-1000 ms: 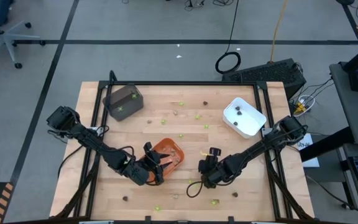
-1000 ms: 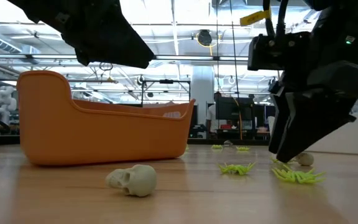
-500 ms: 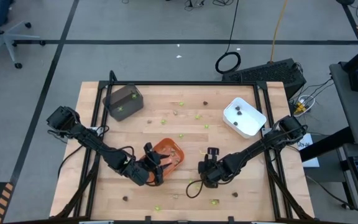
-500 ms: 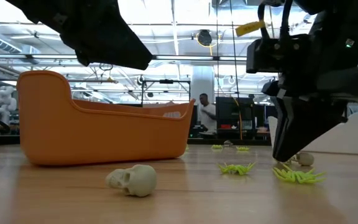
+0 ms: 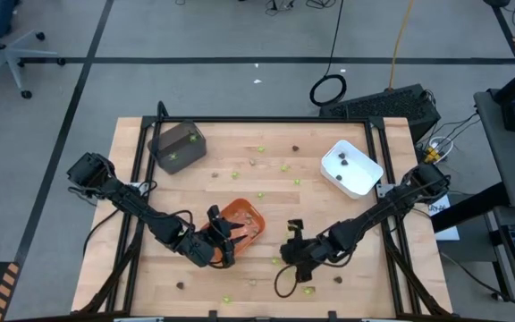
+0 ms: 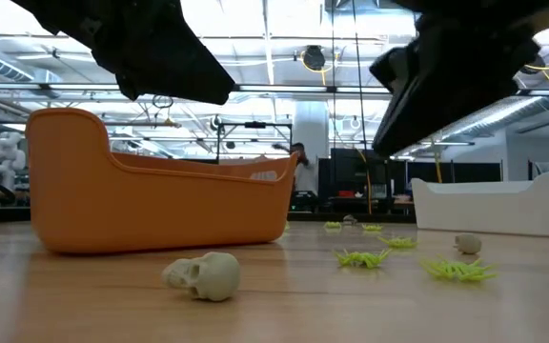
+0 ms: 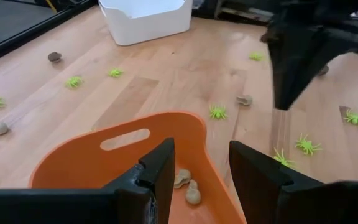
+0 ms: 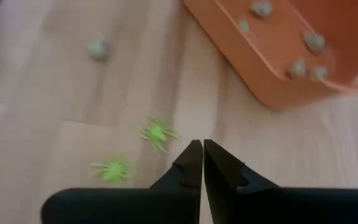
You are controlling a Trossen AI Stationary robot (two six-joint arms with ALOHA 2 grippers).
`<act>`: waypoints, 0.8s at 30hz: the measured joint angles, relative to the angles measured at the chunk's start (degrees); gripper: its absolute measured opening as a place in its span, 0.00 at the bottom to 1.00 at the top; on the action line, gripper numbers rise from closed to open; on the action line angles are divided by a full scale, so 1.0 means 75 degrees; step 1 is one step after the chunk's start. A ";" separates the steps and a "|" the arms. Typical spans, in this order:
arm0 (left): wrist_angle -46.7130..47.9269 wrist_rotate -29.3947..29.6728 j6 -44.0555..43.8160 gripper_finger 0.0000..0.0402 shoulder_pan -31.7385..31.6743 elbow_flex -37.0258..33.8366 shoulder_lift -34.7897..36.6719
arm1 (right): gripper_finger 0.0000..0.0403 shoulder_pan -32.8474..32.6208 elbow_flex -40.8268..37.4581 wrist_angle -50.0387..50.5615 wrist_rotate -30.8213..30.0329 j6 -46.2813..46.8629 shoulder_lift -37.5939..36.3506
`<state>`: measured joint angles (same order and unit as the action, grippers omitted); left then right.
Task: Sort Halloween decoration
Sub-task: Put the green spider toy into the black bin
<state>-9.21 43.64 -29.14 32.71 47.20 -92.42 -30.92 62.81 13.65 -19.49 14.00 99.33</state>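
1. The right claw (image 8: 202, 163) hangs above the table (image 5: 329, 215) at about 6 o'clock, just right of the orange tray (image 5: 242, 220). Its fingers are pressed together with nothing visible between them. Below it lie two green spiders (image 8: 158, 133) and a tan skull (image 8: 98, 49).
2. Judged from this, the step in hand is a pick of one small piece. To do it well, the fingers should part before descending, straddle one spider only, and close low at the wood, since the legs look thin and springy and may slip out.
3. The left claw (image 7: 197, 167) hovers over the orange tray's near rim, fingers apart and empty. It waits.
4. The decoration is scattered. Lime-green spiders (image 7: 217, 112) lie across the board from 12 o'clock to 6 o'clock; a few more sit at the front edge.
5. Tan-grey skulls (image 7: 185, 180) rest inside the orange tray; another skull (image 6: 204, 275) lies on the wood in front of it in the low view.
6. Dark brown bits (image 5: 343, 161) sit in the white tray (image 5: 362, 182) at 2 o'clock; several brown pieces lie loose on the table.
7. The grey tray (image 5: 189, 136) at 10 o'clock holds something green; what it is cannot be told.
8. Risk: catching two spiders at once.
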 joint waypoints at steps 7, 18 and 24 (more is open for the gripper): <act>-0.0240 0.0000 0.0204 0.38 0.0058 0.0000 0.0000 | 0.02 0.0053 0.0003 0.1427 -0.0613 0.1155 0.0168; -0.0647 -0.0020 0.0410 0.38 0.0071 0.0000 0.0000 | 0.41 0.0393 0.0000 0.1703 -0.0585 0.0998 0.0763; -0.0647 -0.0026 0.0410 0.38 0.0093 0.0000 0.0000 | 0.48 0.0614 -0.0019 0.1642 -0.0281 0.0888 0.0761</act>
<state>-14.06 43.44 -26.06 33.41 47.20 -92.42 -26.31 62.67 25.97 -21.59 20.66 105.03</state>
